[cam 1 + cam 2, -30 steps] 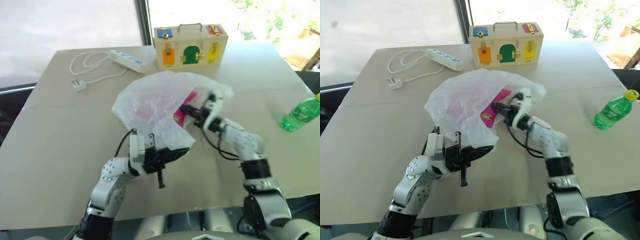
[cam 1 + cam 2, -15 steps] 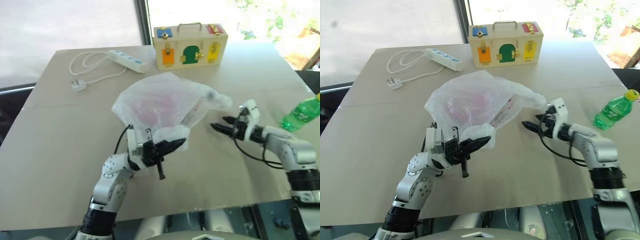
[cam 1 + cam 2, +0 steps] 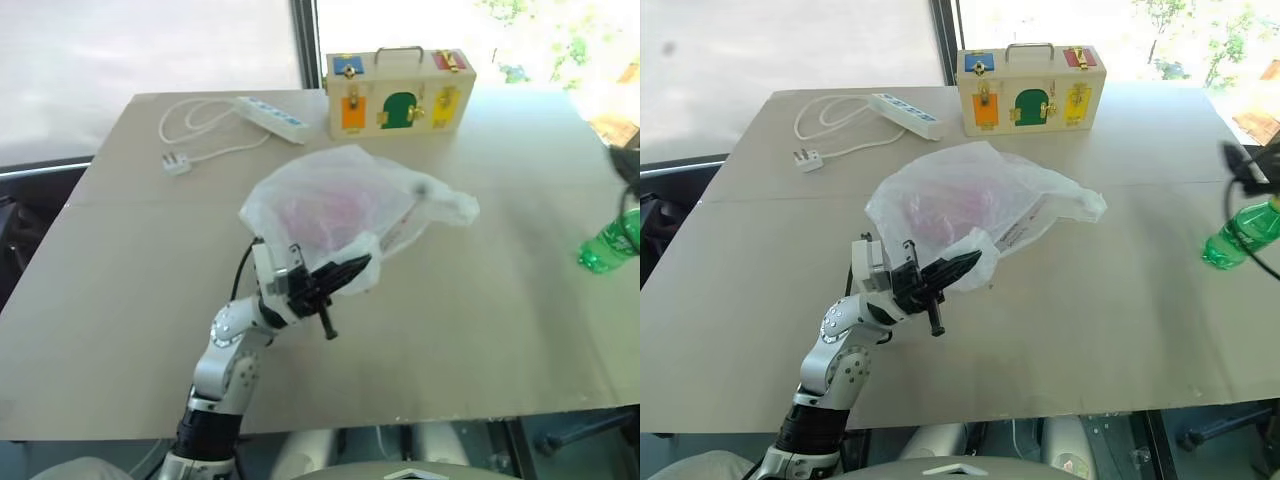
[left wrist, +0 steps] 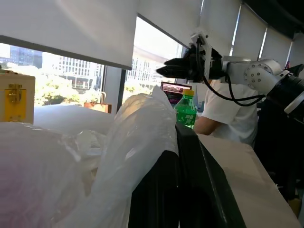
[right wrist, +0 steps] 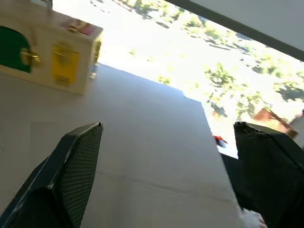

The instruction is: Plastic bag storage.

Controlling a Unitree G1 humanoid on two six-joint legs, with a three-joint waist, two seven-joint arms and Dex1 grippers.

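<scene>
Plastic bag (image 3: 970,205) lies mid-table (image 3: 1120,330), pink packet (image 3: 930,212) now fully inside, visible through film. Left gripper (image 3: 958,269) clamped tight on bag's near edge, holding mouth slightly raised off table. Right gripper (image 5: 166,175), a second ago inside bag mouth with packet, now withdrawn far right near green bottle (image 3: 1240,233), fingers (image 5: 78,161) spread wide, holding nothing. Judgement: packet insertion complete; green bottle remains to be picked up next.
</scene>
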